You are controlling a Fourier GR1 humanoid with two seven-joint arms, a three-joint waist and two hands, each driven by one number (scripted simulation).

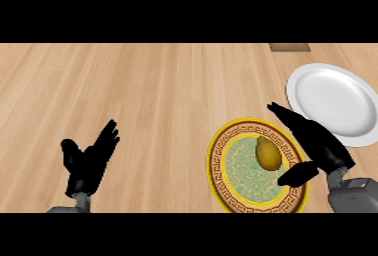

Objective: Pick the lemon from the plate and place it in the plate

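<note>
– lemon (267, 152) position?
– lying on the gold-rimmed patterned plate (212, 165); white plate (332, 100) just beside it.
– hands?
– right hand (319, 144) spread beside the lemon, holding nothing; left hand (88, 160) open, resting lower left.

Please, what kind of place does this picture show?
Probably a kitchen counter: a light wooden top, a plain white plate and a gold-rimmed patterned plate standing on it, and a lemon lying in the patterned one.
</note>
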